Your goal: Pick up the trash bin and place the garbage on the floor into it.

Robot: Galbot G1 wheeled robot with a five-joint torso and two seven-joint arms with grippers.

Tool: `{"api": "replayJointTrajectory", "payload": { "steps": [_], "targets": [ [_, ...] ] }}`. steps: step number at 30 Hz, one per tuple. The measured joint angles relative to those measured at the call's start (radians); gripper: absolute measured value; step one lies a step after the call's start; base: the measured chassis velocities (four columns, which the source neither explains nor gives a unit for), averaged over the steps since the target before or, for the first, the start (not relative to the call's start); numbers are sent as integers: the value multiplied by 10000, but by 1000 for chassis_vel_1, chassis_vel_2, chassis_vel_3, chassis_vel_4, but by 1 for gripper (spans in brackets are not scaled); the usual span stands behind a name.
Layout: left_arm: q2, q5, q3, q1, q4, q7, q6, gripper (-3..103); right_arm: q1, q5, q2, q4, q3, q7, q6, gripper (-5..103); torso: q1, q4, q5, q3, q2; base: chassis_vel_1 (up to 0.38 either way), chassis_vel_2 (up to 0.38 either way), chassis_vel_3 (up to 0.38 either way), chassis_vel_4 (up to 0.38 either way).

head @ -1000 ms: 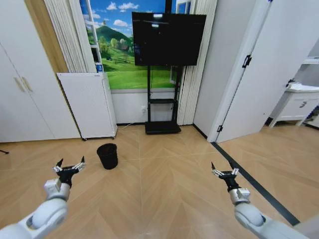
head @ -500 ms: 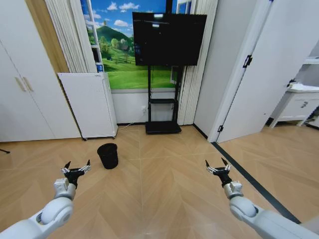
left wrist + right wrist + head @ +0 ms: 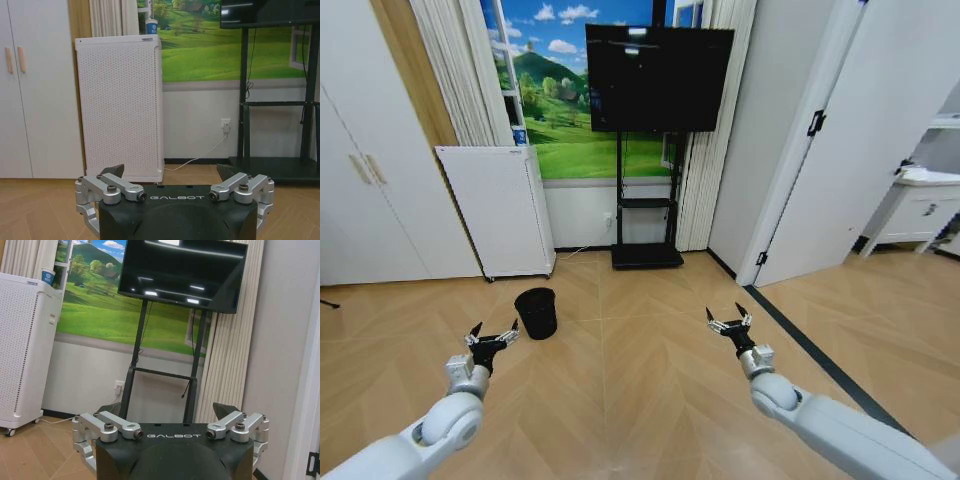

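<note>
The trash bin [image 3: 536,313], small, black and round, stands upright on the wooden floor in front of the white appliance. My left gripper [image 3: 492,336] hovers open just short of the bin, on its near left side, not touching it. My right gripper [image 3: 729,322] is open and holds nothing, well to the right of the bin over bare floor. Seen from the wrists, the left gripper [image 3: 171,172] and the right gripper [image 3: 165,410] each have their jaws spread wide. The garbage is out of view.
A white perforated appliance [image 3: 495,210] stands against the wall behind the bin. A TV [image 3: 658,78] on a black stand [image 3: 646,256] is at the back centre. White cupboards [image 3: 365,180] line the left, and a white door [image 3: 850,170] stands at the right.
Both arms have reached forward and inward. The left gripper has closed in on the bin, and the right gripper has moved left toward the middle of the floor. Both stayed open.
</note>
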Motion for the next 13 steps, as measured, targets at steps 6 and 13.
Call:
{"api": "replayJointTrajectory", "payload": {
  "steps": [6,13],
  "targets": [
    [2,12,-131,45,-171,-223,350,100,578,135,426,-268,-755,71,-5,100,0,-2,-1,0,0,0,0,0,0],
    [-39,174,-86,59,-211,-472,494,100,780,414,643,-233,-1093,282,-225,100,0,-3,-2,0,0,0,0,0,0]
  ]
}}
